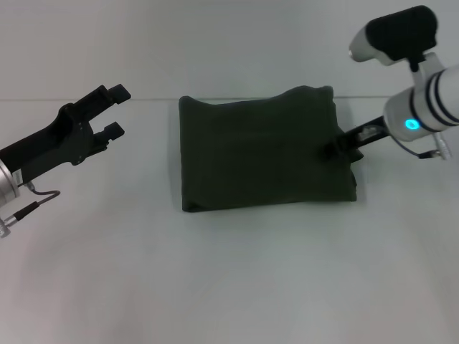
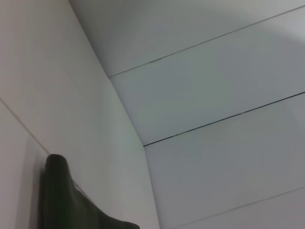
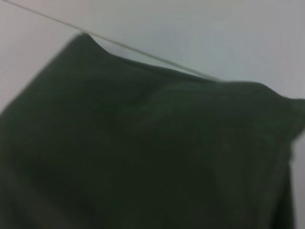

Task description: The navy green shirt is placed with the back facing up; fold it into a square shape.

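The navy green shirt [image 1: 262, 150] lies on the white table [image 1: 229, 279] as a roughly square, plain dark olive bundle, its far right corner slightly raised. My right gripper [image 1: 336, 148] rests at the shirt's right edge, its dark tip against the cloth. The right wrist view is filled by the shirt [image 3: 143, 157] seen close up. My left gripper [image 1: 117, 110] hangs open above the table to the left of the shirt, apart from it and holding nothing. A corner of the shirt [image 2: 62, 200] shows in the left wrist view.
A seam in the table runs just behind the shirt, with more white table beyond. White wall panels [image 2: 214, 95] with thin seams fill most of the left wrist view. Bare table lies in front of the shirt.
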